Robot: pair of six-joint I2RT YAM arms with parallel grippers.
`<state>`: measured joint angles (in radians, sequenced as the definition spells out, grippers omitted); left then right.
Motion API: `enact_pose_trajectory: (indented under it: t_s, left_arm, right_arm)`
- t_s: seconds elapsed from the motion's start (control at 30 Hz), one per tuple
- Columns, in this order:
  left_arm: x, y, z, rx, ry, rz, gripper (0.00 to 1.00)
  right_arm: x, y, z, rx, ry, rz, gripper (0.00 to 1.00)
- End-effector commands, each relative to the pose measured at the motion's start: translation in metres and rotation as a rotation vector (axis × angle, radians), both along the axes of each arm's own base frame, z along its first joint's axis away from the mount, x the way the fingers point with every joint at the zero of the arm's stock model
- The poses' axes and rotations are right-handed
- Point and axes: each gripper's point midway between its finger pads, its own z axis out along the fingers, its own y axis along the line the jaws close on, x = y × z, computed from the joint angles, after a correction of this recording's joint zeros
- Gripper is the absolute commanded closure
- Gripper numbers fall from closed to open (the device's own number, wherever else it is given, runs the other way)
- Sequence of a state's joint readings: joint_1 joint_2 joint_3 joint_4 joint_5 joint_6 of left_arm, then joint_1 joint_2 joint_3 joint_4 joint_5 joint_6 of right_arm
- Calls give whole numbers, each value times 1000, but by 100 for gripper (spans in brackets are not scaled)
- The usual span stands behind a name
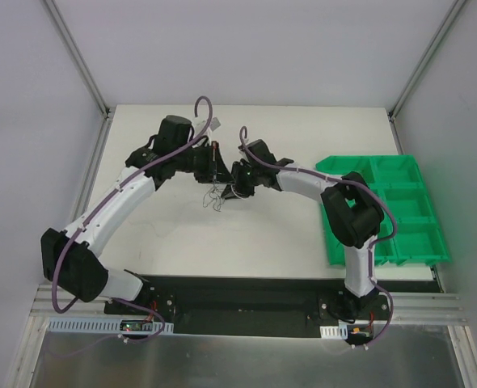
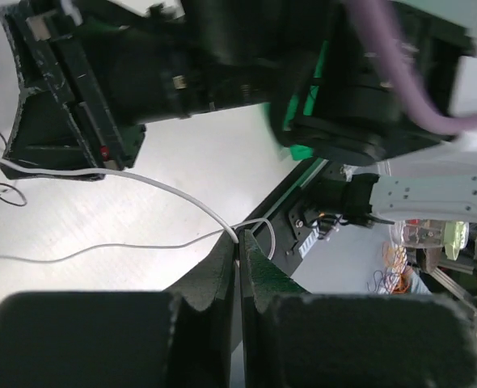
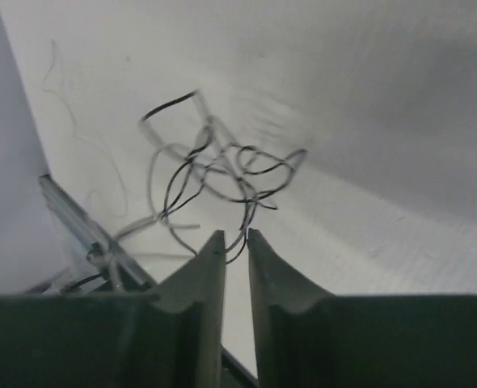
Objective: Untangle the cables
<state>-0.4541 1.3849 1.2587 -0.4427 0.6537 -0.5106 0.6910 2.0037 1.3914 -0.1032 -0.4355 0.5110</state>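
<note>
Pinching white cable (image 2: pixel 166 192), left fingers (image 2: pixel 210 279); right fingers (image 3: pixel 202 275) at blurred tangle (image 3: pixel 222 174), grip unclear.

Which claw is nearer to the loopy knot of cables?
Right. The right claw sits at the knot, a dark strand entering its narrow gap. The left claw, shut on a white strand, is farther off.

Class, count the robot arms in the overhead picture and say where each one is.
2. The left arm bends up from the near-left edge; the right arm from the near-right edge, beside the green bins. Both meet at the cables mid-table. No others seem hidden.
</note>
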Motion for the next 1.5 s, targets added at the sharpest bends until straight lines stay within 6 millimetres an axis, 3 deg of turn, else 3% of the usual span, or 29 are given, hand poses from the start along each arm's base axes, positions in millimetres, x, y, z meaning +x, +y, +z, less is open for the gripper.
enact_pose_trajectory:
  t_s: [0.0, 0.1, 0.3, 0.4, 0.43, 0.5, 0.57, 0.67, 0.8, 0.9, 1.0, 1.2, 1.3, 1.4, 1.47]
  left_arm:
    - [-4, 1, 80, -49, -270, 18, 100]
    - [1, 26, 134, -19, -509, 154, 100]
    - [4, 71, 247, -47, -836, 374, 100]
    - [4, 71, 292, -107, -913, 396, 100]
    - [7, 65, 298, -124, -912, 380, 100]
    - [8, 56, 309, -167, -901, 353, 100]
    - [9, 46, 310, -207, -856, 331, 100]
    - [12, 28, 297, -245, -767, 271, 100]
    - [14, 8, 273, -267, -659, 189, 100]
    - [13, -5, 255, -268, -597, 115, 100]
    - [13, -16, 239, -276, -526, 69, 100]
    - [11, -28, 228, -315, -448, 10, 100]
    - [8, -34, 227, -350, -412, -21, 100]
    - [4, -41, 228, -385, -367, -53, 100]
    - [2, -43, 228, -395, -357, -67, 100]
  right_arm:
    - [33, -37, -1, -135, -62, -103, 87]
    - [34, -83, -14, -330, -84, -117, 99]
    - [30, -141, -24, -456, -67, -165, 99]
    - [27, -156, -18, -472, -71, -139, 99]
    - [26, -160, -13, -475, -85, -136, 99]
    - [25, -156, 4, -409, -105, -93, 89]
    - [23, -146, 31, -289, -103, -39, 62]
    - [17, -128, 80, -125, -170, 8, 37]
    - [11, -101, 145, 127, -264, 30, 23]
    - [6, -87, 173, 260, -265, 38, 21]
    - [3, -80, 180, 321, -272, 71, 20]
    - [0, -81, 166, 294, -305, 42, 18]
    - [0, -81, 165, 234, -351, 33, 17]
    - [15, -92, 159, 54, -435, -47, 14]
    - [21, -92, 165, 38, -459, -53, 13]
